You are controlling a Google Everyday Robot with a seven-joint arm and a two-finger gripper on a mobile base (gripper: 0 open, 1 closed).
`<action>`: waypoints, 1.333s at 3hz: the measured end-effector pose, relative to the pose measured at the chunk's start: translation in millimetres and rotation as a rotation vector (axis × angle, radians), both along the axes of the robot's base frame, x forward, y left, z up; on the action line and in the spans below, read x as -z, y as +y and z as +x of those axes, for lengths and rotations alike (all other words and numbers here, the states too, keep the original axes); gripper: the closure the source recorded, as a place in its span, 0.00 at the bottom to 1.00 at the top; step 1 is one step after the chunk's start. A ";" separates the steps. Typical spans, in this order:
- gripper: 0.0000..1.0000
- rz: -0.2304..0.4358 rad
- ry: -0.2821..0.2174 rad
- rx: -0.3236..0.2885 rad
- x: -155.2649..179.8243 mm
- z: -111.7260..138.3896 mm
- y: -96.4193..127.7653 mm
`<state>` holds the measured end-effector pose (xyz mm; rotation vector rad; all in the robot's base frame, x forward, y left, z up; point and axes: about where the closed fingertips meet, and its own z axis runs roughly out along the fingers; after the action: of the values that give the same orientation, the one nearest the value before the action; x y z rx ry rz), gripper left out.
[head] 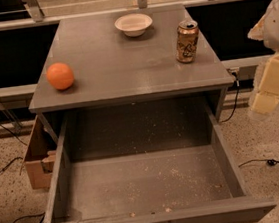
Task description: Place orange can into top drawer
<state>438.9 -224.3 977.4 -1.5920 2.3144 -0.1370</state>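
Camera view: on the grey table (pixel 120 70) we log the orange can (pixel 187 40), upright, right side; white bowl (pixel 133 24) at rear; orange fruit (pixel 60 75) at left; top drawer (pixel 147 183) open below; gripper (pixel 268 91) beyond the table's right edge, apart from the can; its grip we cannot tell.

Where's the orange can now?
In the camera view, the orange can stands right of the white bowl on the cabinet top; the gripper hovers off its right edge.

The arm (pixel 278 14) shows at the right edge of the view, white and bulky. Below it the claw (pixel 270 89) (pale cream) hangs in the air, slanting down and leftward.
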 end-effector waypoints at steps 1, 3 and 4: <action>0.00 0.000 -0.002 0.000 -0.4 0.1 0.1; 0.00 0.101 -0.088 0.052 4.1 24.0 -10.5; 0.00 0.198 -0.163 0.083 10.1 51.7 -17.3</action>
<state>490.7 -241.6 967.3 -1.3383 2.1943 -0.0522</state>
